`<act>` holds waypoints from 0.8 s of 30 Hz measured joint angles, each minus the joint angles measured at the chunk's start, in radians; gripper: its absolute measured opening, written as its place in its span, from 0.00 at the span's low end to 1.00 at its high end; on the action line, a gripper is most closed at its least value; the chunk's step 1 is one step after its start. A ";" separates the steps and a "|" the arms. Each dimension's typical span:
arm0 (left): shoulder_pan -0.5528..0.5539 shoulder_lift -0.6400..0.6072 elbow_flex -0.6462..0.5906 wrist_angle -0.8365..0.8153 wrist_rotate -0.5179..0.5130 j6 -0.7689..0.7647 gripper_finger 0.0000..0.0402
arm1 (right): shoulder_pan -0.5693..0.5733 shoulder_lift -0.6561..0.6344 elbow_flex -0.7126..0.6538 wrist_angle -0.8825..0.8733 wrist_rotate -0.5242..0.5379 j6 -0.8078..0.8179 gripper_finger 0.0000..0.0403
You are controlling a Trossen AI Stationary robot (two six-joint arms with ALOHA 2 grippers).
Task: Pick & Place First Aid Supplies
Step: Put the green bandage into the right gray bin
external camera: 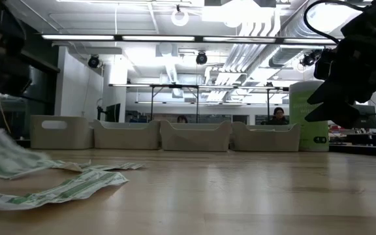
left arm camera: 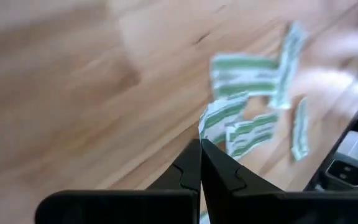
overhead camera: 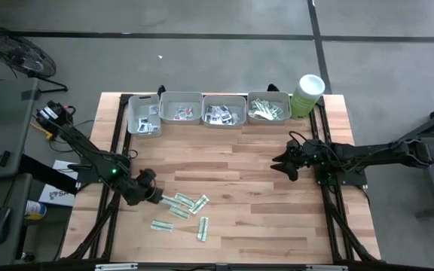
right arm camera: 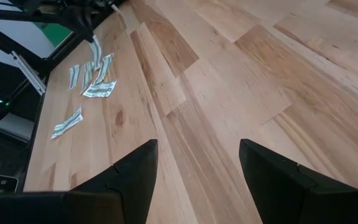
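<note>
A: Two arms over the bench (overhead camera: 262,188). What's the left one doing?

B: Left end effector (overhead camera: 159,197) is low near the front-left corner, fingers pressed together. In its wrist view the tips (left arm camera: 201,149) meet right at the end of a green-white strip (left arm camera: 221,115), which curls up from between them, so it is clamped on that strip.

A: Where are the other sachets?

B: Loose strips (overhead camera: 191,203) lie just beside that end effector, toward the middle of the front edge. One (overhead camera: 161,225) sits nearer the front edge, and another (overhead camera: 203,229) lies to its right, also near the front edge. The low view shows them flat on the wood, with one strip (external camera: 57,190) stretched out close to the camera.

A: And along the back edge?

B: Four grey trays (overhead camera: 202,110) stand in a row, touching side by side, each with small sachets inside. The rightmost holds pale strips; what the others hold is too small to tell. A pale green tub (overhead camera: 307,95) with a white lid stands just beside the last tray, at the back-right corner.

A: The right arm?

B: Right end effector (overhead camera: 283,165) hangs near the right edge, well apart from the strips, fingers spread apart with nothing between them.
</note>
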 joint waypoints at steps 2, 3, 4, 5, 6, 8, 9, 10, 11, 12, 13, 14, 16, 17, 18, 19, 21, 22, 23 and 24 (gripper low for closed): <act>0.000 -0.008 0.016 -0.019 -0.054 0.043 0.00 | 0.000 0.000 0.000 0.000 0.000 0.001 0.55; 0.000 -0.009 0.026 -0.035 -0.079 0.059 0.00 | 0.000 0.000 0.000 0.000 0.000 0.001 0.55; 0.000 -0.009 0.040 -0.056 -0.104 0.073 0.00 | 0.000 0.000 0.000 0.004 -0.001 0.001 0.55; 0.000 -0.009 0.053 -0.074 -0.132 0.086 0.00 | 0.000 0.000 0.000 0.015 -0.002 0.001 0.55; 0.000 -0.009 0.068 -0.091 -0.160 0.104 0.00 | 0.000 0.000 0.000 0.034 -0.002 0.001 0.55; 0.001 -0.009 0.099 -0.124 -0.213 0.137 0.00 | 0.000 0.000 0.000 0.081 0.003 0.001 0.55; 0.001 -0.009 0.115 -0.142 -0.246 0.156 0.00 | 0.000 0.000 0.000 0.108 0.010 0.001 0.55; 0.001 -0.009 0.132 -0.164 -0.282 0.178 0.00 | 0.000 0.000 0.000 0.137 0.020 0.000 0.55; 0.001 -0.009 0.147 -0.176 -0.319 0.204 0.00 | 0.000 0.000 0.000 0.167 0.031 -0.001 0.55; 0.001 -0.009 0.164 -0.179 -0.360 0.235 0.00 | 0.000 0.000 0.000 0.196 0.045 -0.003 0.55; 0.001 -0.009 0.180 -0.177 -0.409 0.271 0.00 | 0.000 0.000 0.000 0.224 0.058 -0.004 0.55; 0.001 -0.009 0.194 -0.177 -0.460 0.308 0.00 | 0.000 0.000 0.000 0.248 0.074 -0.008 0.55; 0.001 -0.009 0.222 -0.177 -0.551 0.381 0.00 | 0.000 0.000 0.000 0.288 0.098 -0.034 0.55; 0.001 -0.009 0.235 -0.177 -0.594 0.417 0.00 | 0.000 0.000 0.000 0.304 0.103 -0.049 0.55; 0.007 -0.009 0.248 -0.177 -0.634 0.454 0.00 | 0.000 0.000 0.000 0.320 0.110 -0.061 0.55; 0.017 -0.009 0.262 -0.176 -0.666 0.493 0.00 | 0.000 0.001 0.000 0.335 0.118 -0.075 0.55; 0.047 -0.009 0.286 -0.163 -0.699 0.580 0.00 | 0.000 0.002 0.000 0.363 0.129 -0.095 0.55; 0.069 -0.009 0.295 -0.150 -0.707 0.631 0.00 | 0.000 0.002 0.000 0.379 0.132 -0.106 0.55; 0.095 -0.009 0.305 -0.134 -0.705 0.685 0.00 | 0.000 0.002 0.000 0.397 0.132 -0.118 0.55; 0.121 -0.009 0.311 -0.107 -0.698 0.740 0.00 | 0.000 0.004 0.000 0.416 0.132 -0.129 0.55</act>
